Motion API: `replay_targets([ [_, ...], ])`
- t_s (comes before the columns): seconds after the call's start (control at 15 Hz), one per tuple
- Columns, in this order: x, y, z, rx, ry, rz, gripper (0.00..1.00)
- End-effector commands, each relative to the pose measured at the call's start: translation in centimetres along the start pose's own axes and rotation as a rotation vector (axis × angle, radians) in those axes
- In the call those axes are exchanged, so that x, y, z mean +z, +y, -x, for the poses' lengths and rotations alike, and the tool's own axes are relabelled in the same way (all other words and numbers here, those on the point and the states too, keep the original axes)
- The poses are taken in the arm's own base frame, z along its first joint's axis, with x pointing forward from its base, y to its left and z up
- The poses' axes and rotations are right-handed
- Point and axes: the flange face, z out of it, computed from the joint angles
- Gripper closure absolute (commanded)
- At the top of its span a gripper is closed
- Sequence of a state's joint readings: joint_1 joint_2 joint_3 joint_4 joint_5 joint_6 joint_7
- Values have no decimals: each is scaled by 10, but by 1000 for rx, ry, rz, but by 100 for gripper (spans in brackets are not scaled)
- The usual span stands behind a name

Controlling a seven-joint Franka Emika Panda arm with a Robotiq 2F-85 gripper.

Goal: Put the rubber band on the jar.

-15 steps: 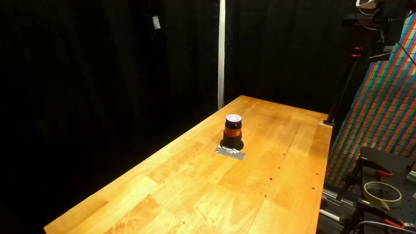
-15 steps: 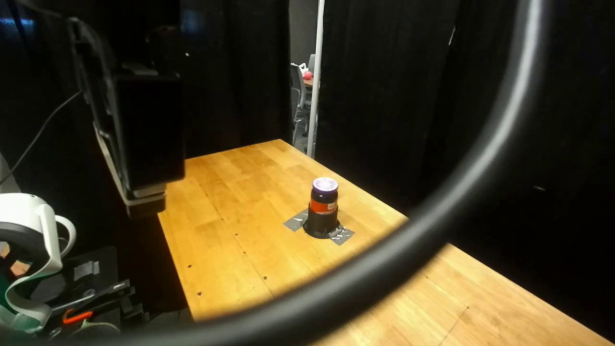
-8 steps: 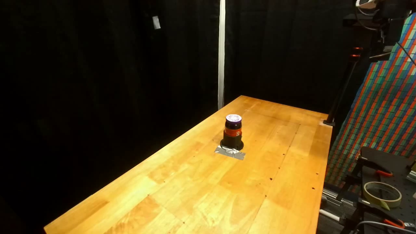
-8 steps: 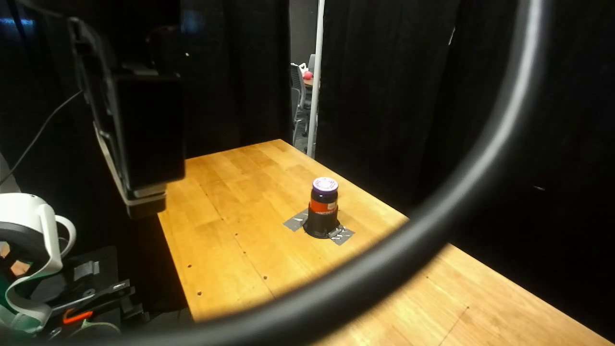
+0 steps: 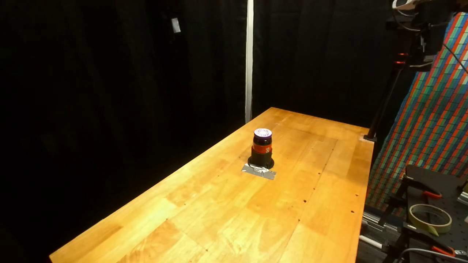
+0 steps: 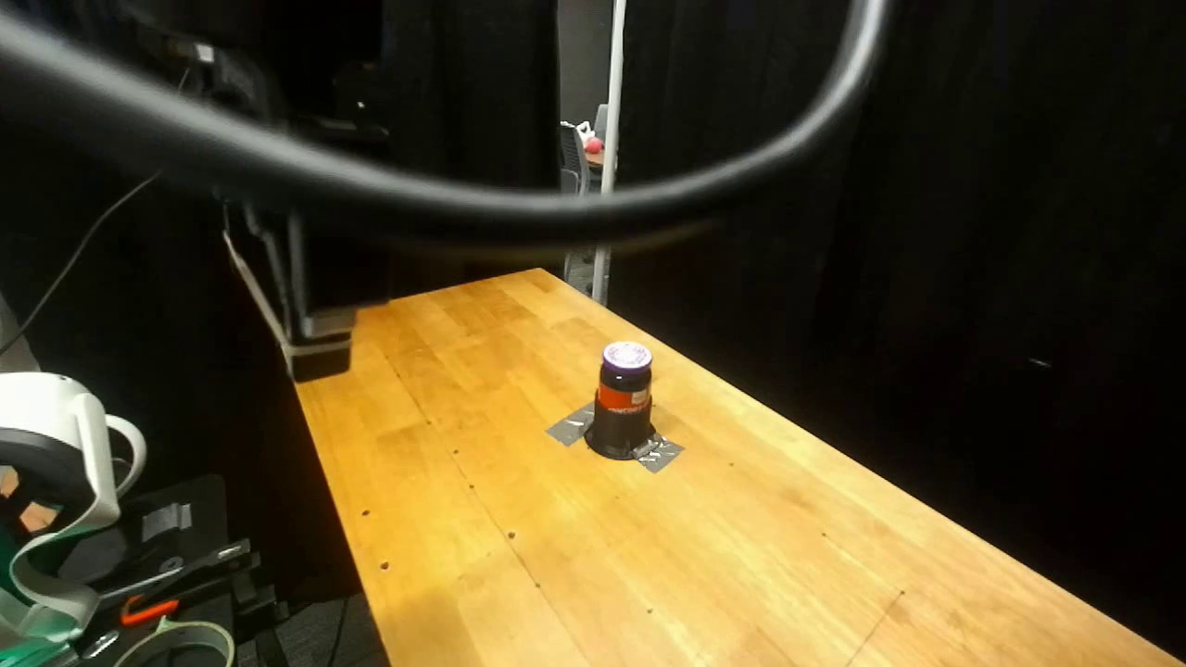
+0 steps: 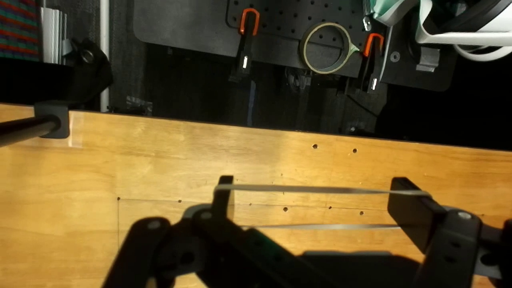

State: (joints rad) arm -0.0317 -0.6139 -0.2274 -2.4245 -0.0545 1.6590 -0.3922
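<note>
The jar (image 5: 262, 140) has a white-topped purple lid, dark glass and an orange-red label. It stands upright in a black holder (image 5: 261, 159) taped to the table. The jar (image 6: 625, 396) and its holder (image 6: 619, 432) show in both exterior views, but the jar is out of the wrist view. My gripper (image 7: 314, 182) is wide open. A pale rubber band (image 7: 304, 189) is looped around both fingers and stretched across the gap in two strands. In an exterior view the dark end of my gripper (image 6: 320, 357) is at the left, apart from the jar.
A wooden table (image 5: 219, 212) fills the middle. A thick black cable loop (image 6: 519, 202) hangs close to the camera. A black pole (image 7: 32, 128) is fixed at the table's edge. Beyond that edge is a black side table with clamps and a tape roll (image 7: 306, 50).
The cable loop has swung up, and my gripper has shifted right and slightly up in that exterior view. Arm parts moved slightly left in the opposite exterior view. The jar has not moved.
</note>
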Motion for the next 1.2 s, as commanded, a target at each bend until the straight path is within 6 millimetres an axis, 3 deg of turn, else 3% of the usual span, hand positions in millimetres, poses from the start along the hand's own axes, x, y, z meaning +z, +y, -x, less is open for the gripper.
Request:
replay_targets([
  [0.0,6,-54,-48,-33,-70,102,0],
  [0.2,15,-108,-85,-76,-85,164,0],
  [0.47,22,-152,-133,-76,-1,197,0],
  [1.13,63,-193,-247,13,220,188,0],
])
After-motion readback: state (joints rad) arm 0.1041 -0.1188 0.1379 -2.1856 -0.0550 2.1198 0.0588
